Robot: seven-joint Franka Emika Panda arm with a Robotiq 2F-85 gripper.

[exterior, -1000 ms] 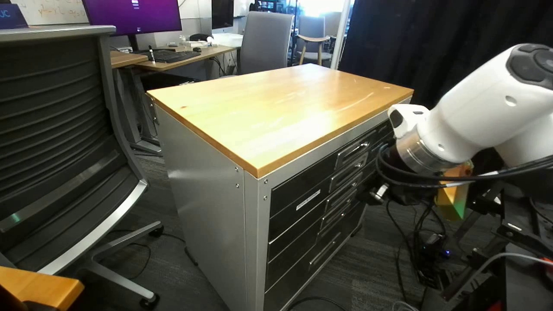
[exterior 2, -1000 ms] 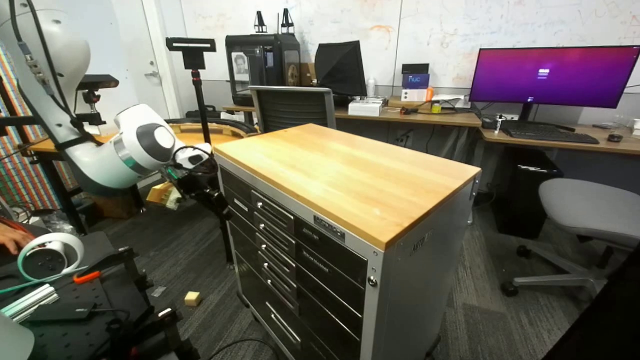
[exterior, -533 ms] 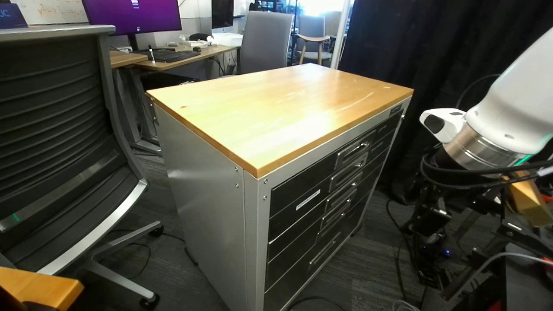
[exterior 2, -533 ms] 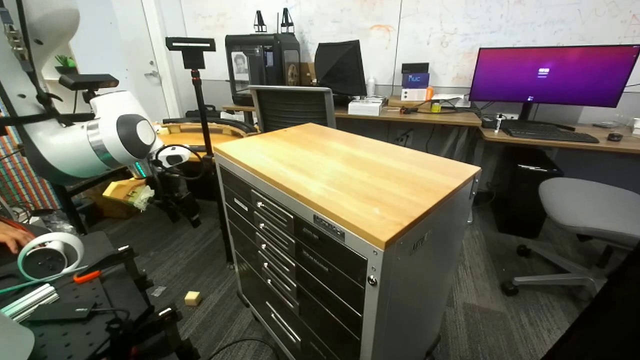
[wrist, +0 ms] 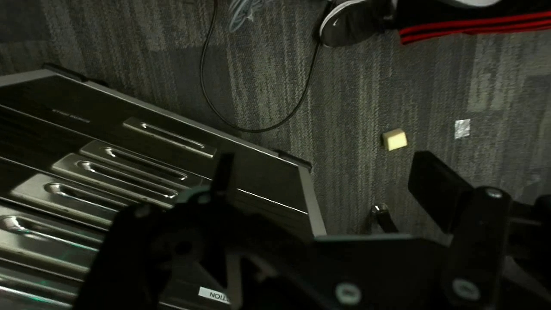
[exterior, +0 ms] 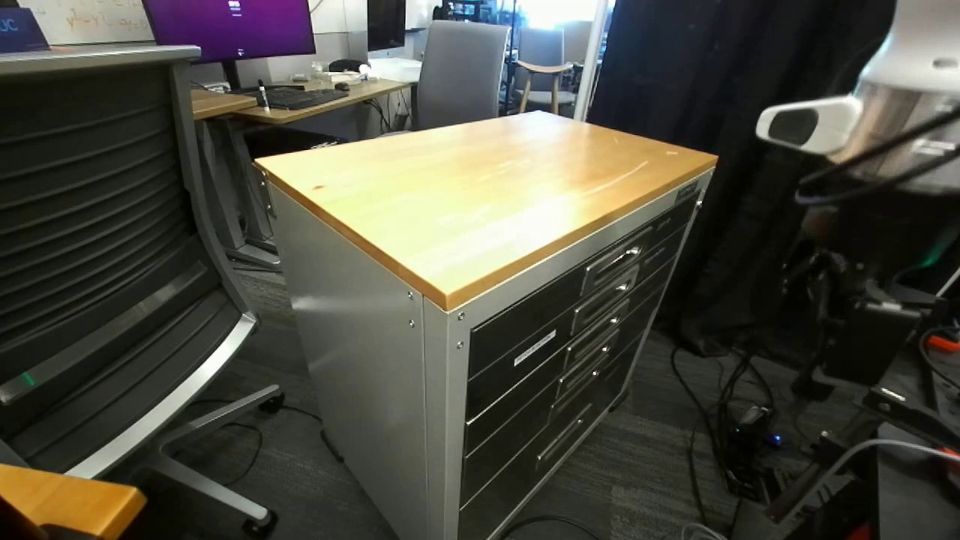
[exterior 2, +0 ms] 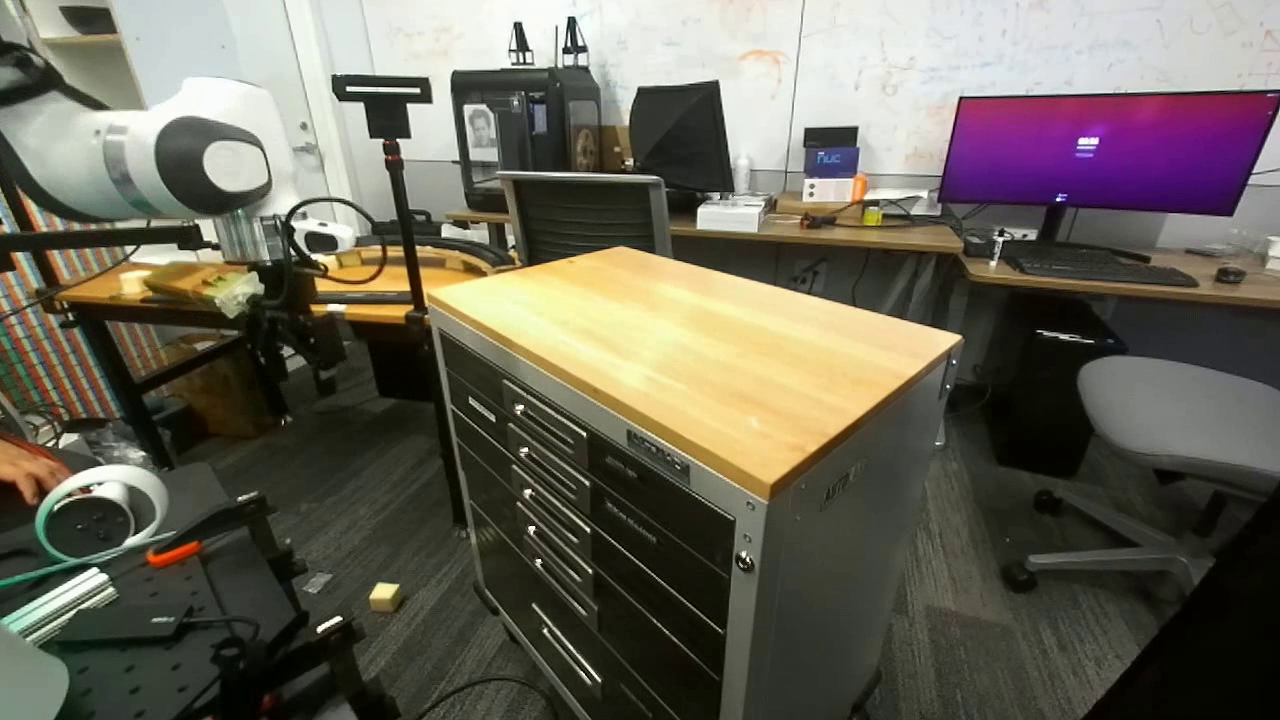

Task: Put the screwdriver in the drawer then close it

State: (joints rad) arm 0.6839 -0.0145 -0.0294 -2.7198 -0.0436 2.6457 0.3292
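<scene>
The drawer (exterior 2: 545, 420) is the topmost one of the wood-topped cabinet (exterior: 487, 187); its front lies flush with the frame in both exterior views, so it is closed. The screwdriver is out of view. My gripper (wrist: 327, 181) stands open over the carpet, its black fingers wide apart and nothing between them. In an exterior view, the gripper (exterior 2: 305, 395) hangs pointing down, clear of the cabinet's front on the label side. Lower drawers with metal handle plates (wrist: 116, 176) fill the left of the wrist view.
A tripod post (exterior 2: 398, 230) rises between the arm and the cabinet's corner. On the carpet lie a pale yellow block (wrist: 394, 140) and a looped cable (wrist: 258, 130). Someone's shoe (wrist: 351, 26) shows at the wrist view's top. An office chair (exterior: 112, 247) stands beside the cabinet.
The arm has drawn back from the cabinet's front and risen, and the gripper has swung to point downward. The cabinet and its closed drawers look the same.
</scene>
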